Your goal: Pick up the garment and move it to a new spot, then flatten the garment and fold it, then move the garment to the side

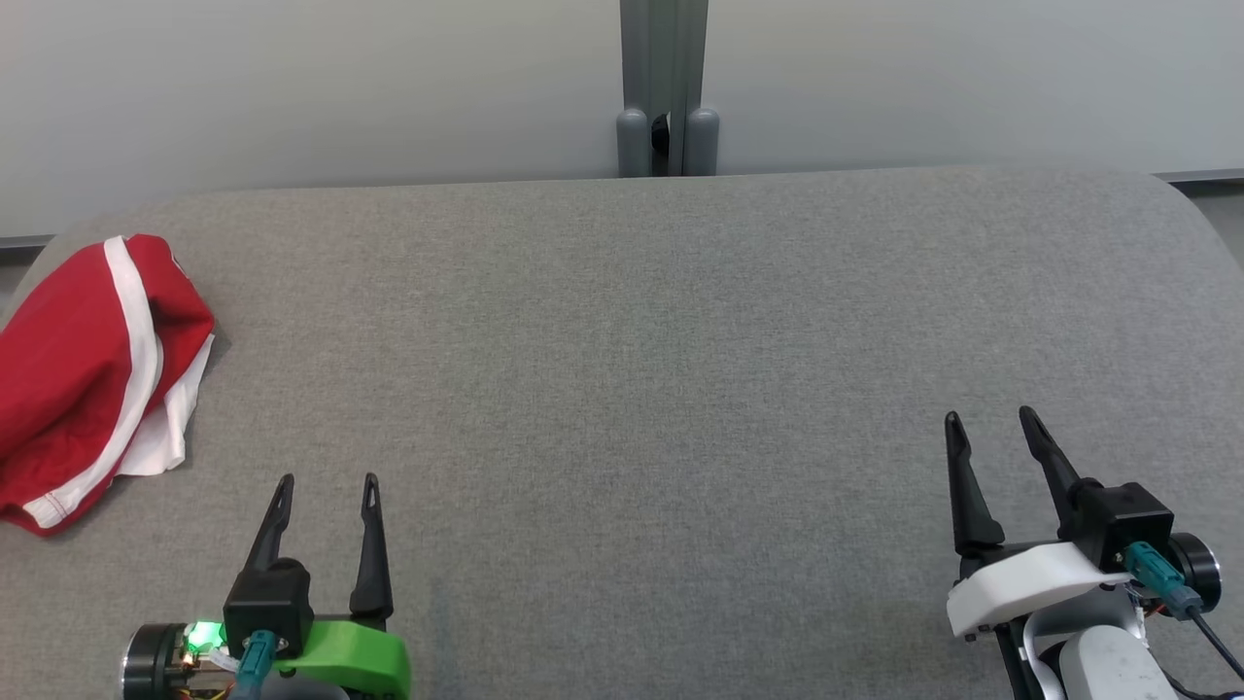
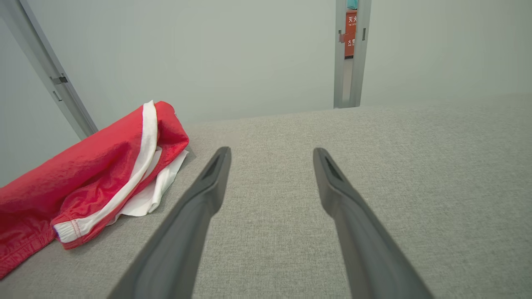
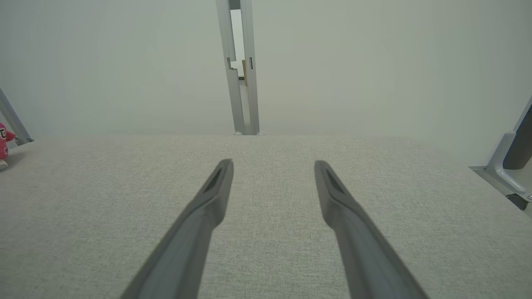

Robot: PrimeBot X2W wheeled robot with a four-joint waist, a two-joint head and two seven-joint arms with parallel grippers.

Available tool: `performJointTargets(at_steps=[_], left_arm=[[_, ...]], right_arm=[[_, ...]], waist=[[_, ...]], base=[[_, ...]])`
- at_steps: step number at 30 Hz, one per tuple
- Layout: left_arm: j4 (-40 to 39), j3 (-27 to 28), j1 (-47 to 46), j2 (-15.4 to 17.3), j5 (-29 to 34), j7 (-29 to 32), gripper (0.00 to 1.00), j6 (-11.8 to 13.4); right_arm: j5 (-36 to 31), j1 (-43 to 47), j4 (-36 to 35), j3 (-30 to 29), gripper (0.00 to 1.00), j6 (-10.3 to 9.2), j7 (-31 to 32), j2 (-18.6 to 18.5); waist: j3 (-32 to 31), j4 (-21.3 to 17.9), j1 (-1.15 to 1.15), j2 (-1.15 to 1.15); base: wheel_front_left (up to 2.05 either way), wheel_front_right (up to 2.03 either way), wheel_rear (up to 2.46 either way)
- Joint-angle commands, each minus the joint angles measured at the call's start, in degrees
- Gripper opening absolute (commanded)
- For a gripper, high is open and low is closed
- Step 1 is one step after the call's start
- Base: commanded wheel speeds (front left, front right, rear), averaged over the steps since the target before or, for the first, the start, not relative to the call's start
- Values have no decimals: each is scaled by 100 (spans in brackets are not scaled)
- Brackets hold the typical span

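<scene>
Garment (image 1: 83, 374) left of left gripper (image 1: 327, 479)

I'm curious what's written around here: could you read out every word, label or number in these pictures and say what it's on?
"灭火" (seemingly): top of the orange-red sign behind the gap between the pale wall panels, left wrist view; its lower characters are too blurred.
Dark print on the crumpled red and white fabric garment, right wrist view: cut off at the edge, unreadable.
No other writing is legible.
</scene>
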Motion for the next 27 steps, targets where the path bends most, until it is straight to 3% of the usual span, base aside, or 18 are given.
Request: performJointTargets(at_steps=[1, 7, 19, 27], left_arm=[[9, 15, 81, -19, 40, -4, 100, -4], [-50, 151, -21, -36, -15, -5, 100, 13], [27, 485, 195, 61, 49, -4, 100, -15], [58, 792, 405, 139, -7, -4, 100, 30]], right_arm=[[30, 38, -29, 3, 100, 0, -17, -23], [53, 104, -22, 44, 100, 0, -17, -19], [287, 180, 66, 423, 100, 0, -17, -20], [266, -10, 287, 1033, 100, 0, -17, -19]], waist=[[12, 37, 0, 0], [21, 499, 0, 0], [-53, 2265, 0, 0], [-16, 3045, 0, 0]], base=[[0, 0, 0], [0, 0, 0], [0, 0, 0], [0, 0, 0]])
